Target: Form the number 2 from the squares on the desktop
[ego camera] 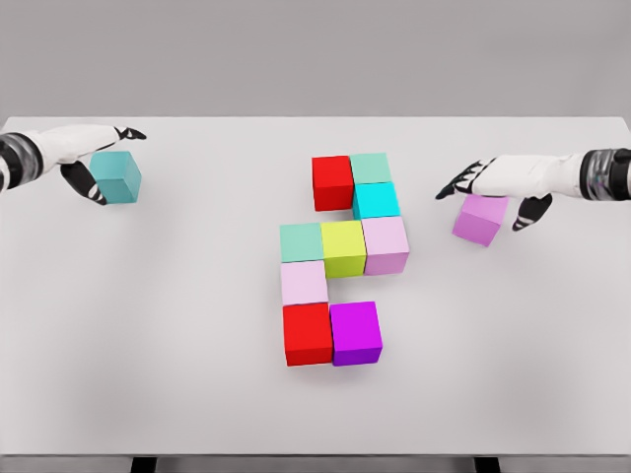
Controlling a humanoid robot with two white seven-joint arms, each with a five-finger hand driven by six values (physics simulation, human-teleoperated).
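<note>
Head view: 2-shape is mostly built mid-bench (148, 325). Top row: red cube (332, 182) + pale green cube (371, 168), only two wide. Right link: cyan cube (376, 200). Middle row is full: green cube (301, 241), yellow-green cube (343, 247), pale pink cube (385, 244). Left link: light pink cube (304, 282). Bottom row: red bottom cube (308, 333) + purple cube (356, 332), again two wide. All nine sit touching, edges roughly flush.

Two blocks are not yet placed. Teal cube (117, 177) is far left, well apart from the figure, w/ left robot hand (94, 163) draped over it, thumb below and fingers above; looks still open around it, though contact is hard to confirm at this res. Violet cube (481, 219) is to the right, near but not touching the figure, right robot hand (498, 187) arched over it, fingers spread either side; seems still open too.

Est. progress: approx. 80% done. Likely left: one cube to extend the top row, one to extend the bottom row at right of purple.
</note>
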